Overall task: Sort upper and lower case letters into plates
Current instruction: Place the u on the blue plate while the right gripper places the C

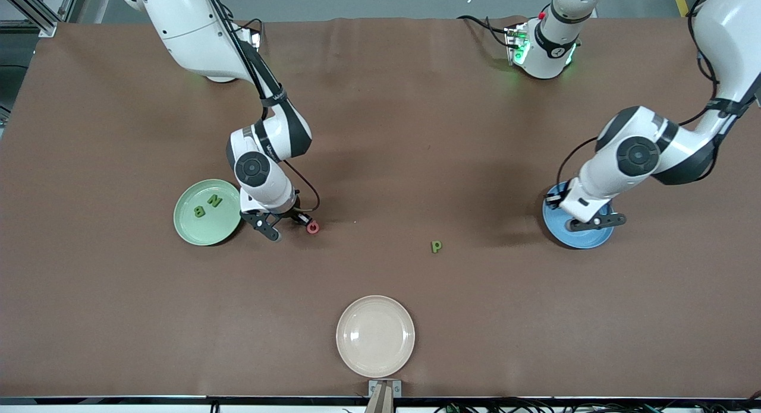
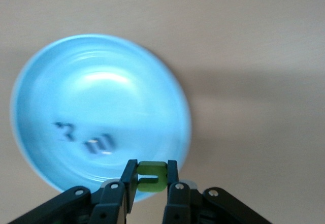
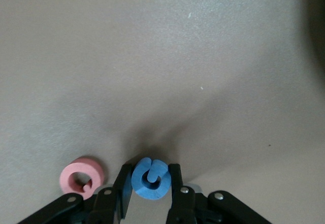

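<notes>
My left gripper hangs over the bright blue plate, shut on a green letter. Two dark letters lie in that blue plate. My right gripper is low at the table beside the pale green plate, shut on a blue letter. A red letter lies right beside it on the cloth and shows as a red ring in the right wrist view. Two green letters lie in the green plate. A green letter p lies alone mid-table.
A cream-beige plate sits near the table's edge closest to the front camera. Brown cloth covers the whole table. Cables and the arm bases stand along the edge farthest from that camera.
</notes>
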